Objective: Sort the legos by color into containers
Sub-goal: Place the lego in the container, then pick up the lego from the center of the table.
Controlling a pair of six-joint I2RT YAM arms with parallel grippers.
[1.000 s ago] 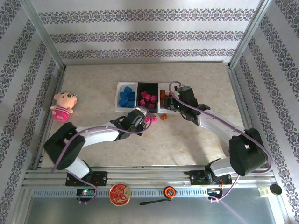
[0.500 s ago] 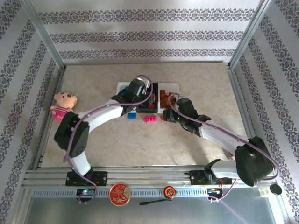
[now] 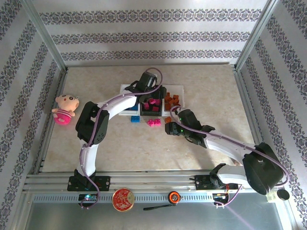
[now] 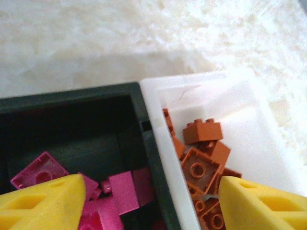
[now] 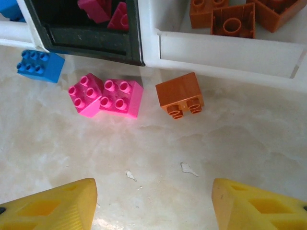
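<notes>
The left gripper (image 3: 154, 95) hangs over the row of trays at the 12 o'clock side of the bench (image 3: 201, 81). Its wrist view shows the yellow fingers (image 4: 43, 201) spread apart with nothing between them, straddling the wall where the black tray (image 4: 72, 96) meets the right white tray (image 4: 206, 81). Magenta bricks (image 4: 124, 189) lie in the black tray and orange bricks (image 4: 202, 131) lie piled in the white one.

The right gripper (image 3: 169, 128) is low over the bench at the 6 o'clock side of the trays, its fingers (image 5: 53, 206) also wide apart and holding nothing. Four legos lie loose on the bench just outside the trays. One orange brick (image 5: 181, 95) is tipped on its side, studs facing 6 o'clock, close to the white tray's near wall. Two pink bricks (image 5: 105, 96) touch each other at the orange brick's 9 o'clock. A blue brick (image 5: 40, 66) sits further toward 9 o'clock, by the black tray's corner. From above, blue bricks show in the left white tray (image 3: 125, 88), partly hidden by the left arm. A plush doll (image 3: 64, 108) lies well apart at the bench's 9 o'clock edge
</notes>
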